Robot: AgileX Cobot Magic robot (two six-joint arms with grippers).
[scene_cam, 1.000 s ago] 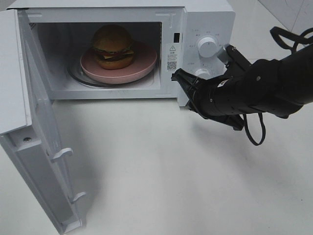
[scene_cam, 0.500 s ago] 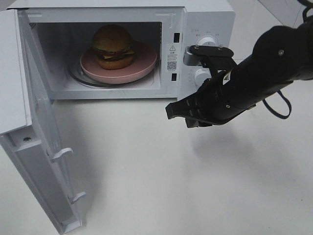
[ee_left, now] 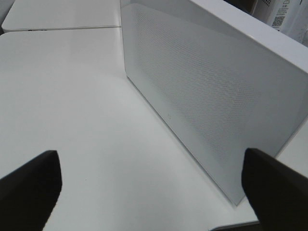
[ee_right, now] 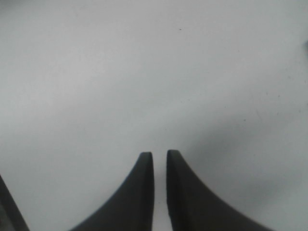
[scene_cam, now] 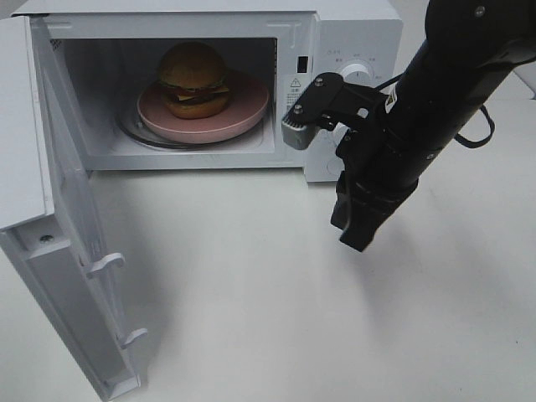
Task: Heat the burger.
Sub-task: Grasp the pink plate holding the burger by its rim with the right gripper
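The burger (scene_cam: 194,79) sits on a round pink plate (scene_cam: 248,109) inside the white microwave (scene_cam: 352,33), whose door (scene_cam: 75,251) hangs wide open at the left. My right gripper (scene_cam: 356,239) points down at the table in front of the control panel, apart from the burger. Its fingers are almost together with nothing between them, as the right wrist view (ee_right: 160,159) shows over bare table. My left gripper (ee_left: 151,192) is open and empty, facing the open door of the microwave (ee_left: 207,86). It is out of the exterior high view.
My right arm (scene_cam: 435,100) covers the lower part of the control panel; the upper knob (scene_cam: 358,72) shows partly. The open door sticks out toward the front left. White table (scene_cam: 251,293) lies in front of the microwave.
My right arm has swung from pointing left beside the microwave's opening to pointing straight down at the table, with the wrist raised. The burger, plate and door have not moved.
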